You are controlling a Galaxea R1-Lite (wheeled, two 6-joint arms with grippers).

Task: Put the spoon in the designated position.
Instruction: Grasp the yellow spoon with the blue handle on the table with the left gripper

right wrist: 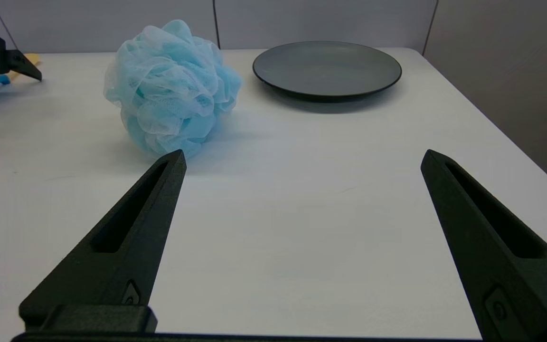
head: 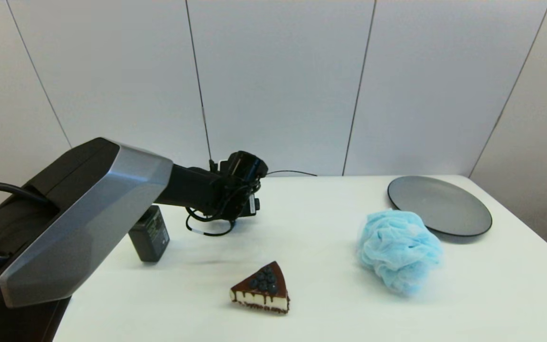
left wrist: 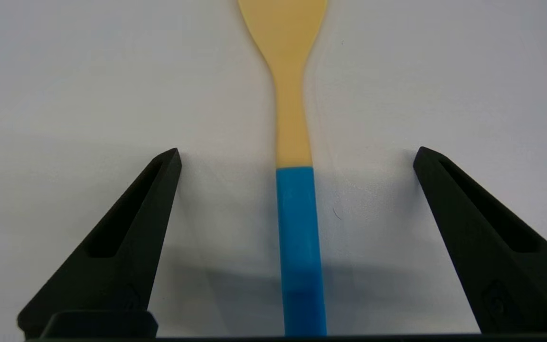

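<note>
We see the spoon (left wrist: 294, 190) lying flat on the white counter (left wrist: 64, 95): smooth plastic, bright blue handle, yellow neck widening toward a bowl cut off at the frame's top edge. It sits centred between the left gripper (left wrist: 297, 154), whose tapered black fingers stand wide apart, touching nothing. In the head view the arm hides the spoon. The right gripper (right wrist: 303, 156) is also spread, over bare counter near a frilly blue mesh pouf (right wrist: 171, 85) and a matte grey plate (right wrist: 326, 69).
</note>
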